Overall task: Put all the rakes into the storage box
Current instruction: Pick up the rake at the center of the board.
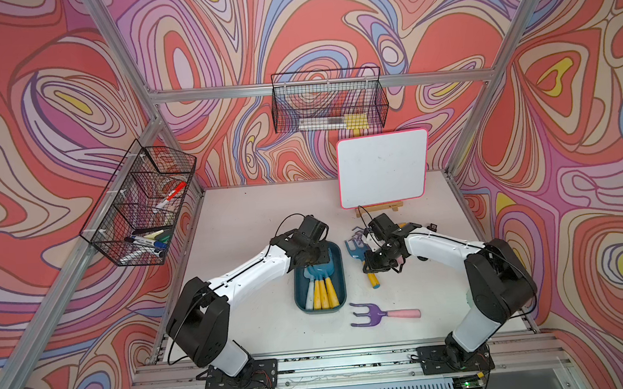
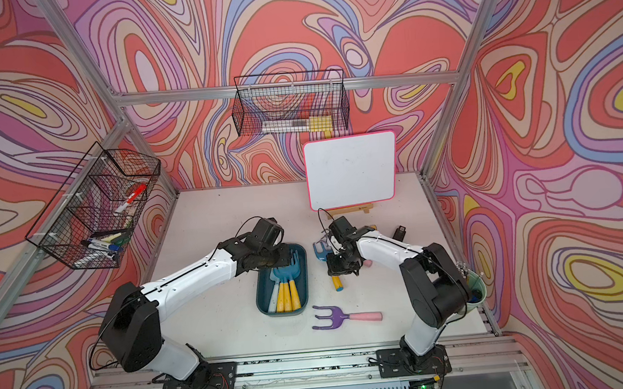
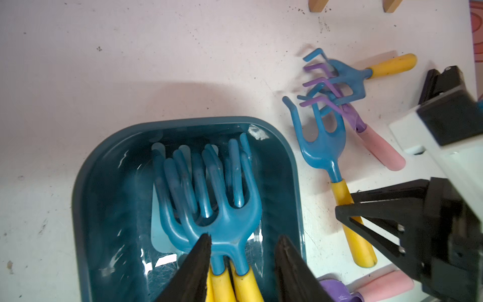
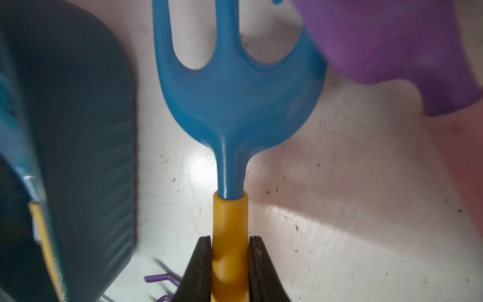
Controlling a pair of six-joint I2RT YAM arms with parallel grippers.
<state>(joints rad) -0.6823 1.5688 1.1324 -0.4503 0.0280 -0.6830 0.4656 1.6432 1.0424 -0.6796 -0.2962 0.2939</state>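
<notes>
Right gripper (image 4: pixel 230 240) clamped, seemingly firmly, the yellow-handled blue plastic rake (image 4: pixel 235 104); left gripper (image 3: pixel 243 236) gaped empty; lifting into the shallow teal storage box (image 3: pixel 104 209) remained.

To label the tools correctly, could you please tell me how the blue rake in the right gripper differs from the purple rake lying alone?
Colour: the blue rake has a yellow handle; the purple rake has a pink one. State: the right gripper is shut on the blue rake's handle; the purple rake lies free. Pose: the blue rake runs alongside the storage box; the purple rake lies crosswise. Both are three-pronged, outside the box.
</notes>
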